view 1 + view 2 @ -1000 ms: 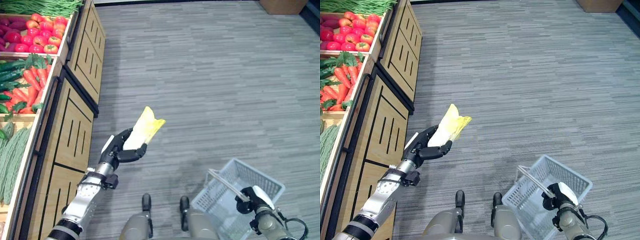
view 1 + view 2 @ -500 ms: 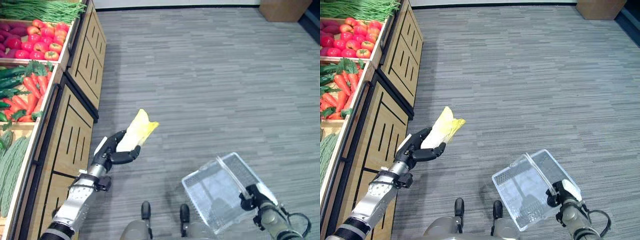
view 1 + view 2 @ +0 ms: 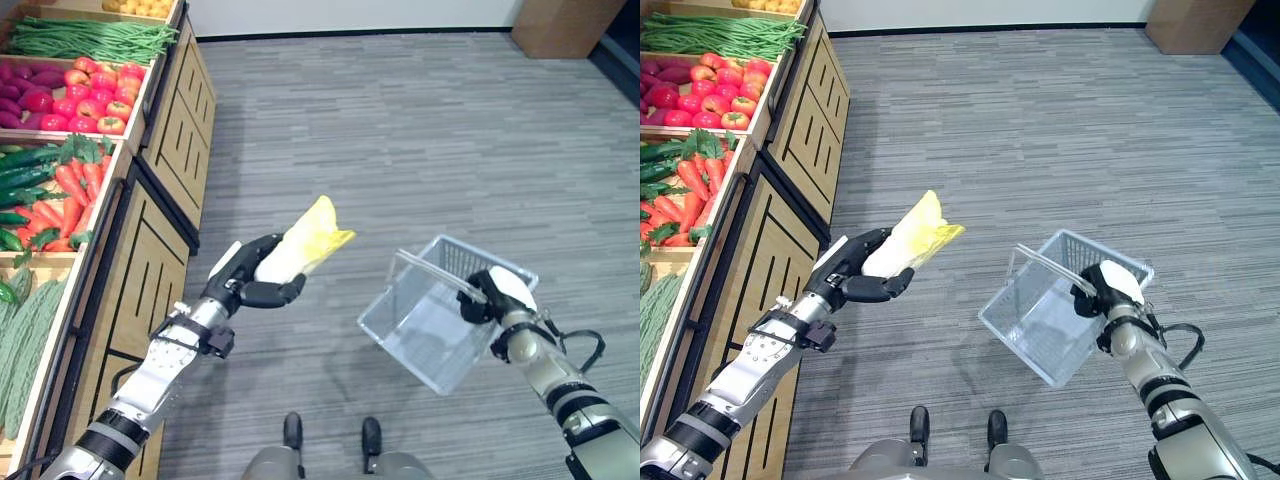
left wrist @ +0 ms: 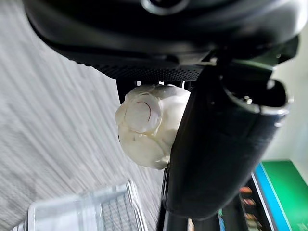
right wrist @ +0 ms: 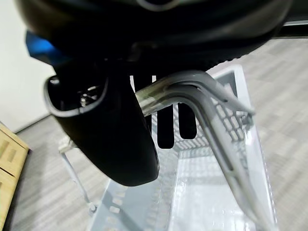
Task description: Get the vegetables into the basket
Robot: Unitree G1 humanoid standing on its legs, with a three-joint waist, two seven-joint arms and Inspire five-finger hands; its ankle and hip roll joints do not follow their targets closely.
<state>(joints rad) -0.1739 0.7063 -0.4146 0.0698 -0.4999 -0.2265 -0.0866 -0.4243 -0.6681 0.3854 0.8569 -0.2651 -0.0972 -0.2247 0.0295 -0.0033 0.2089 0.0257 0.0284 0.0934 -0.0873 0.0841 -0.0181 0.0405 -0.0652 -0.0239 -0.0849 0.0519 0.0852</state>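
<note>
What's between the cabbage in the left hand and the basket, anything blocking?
Nothing visible. The left hand holds the cabbage in the air, the right hand holds the basket by its handle, tilted toward it. Between them is open air above bare floor.

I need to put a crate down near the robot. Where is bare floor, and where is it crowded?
The grey floor is bare past the basket and to the right of the wooden stand. The gap between the left hand, holding the cabbage, and the basket in the right hand is tight. The stand's bins are packed with carrots and tomatoes.
</note>
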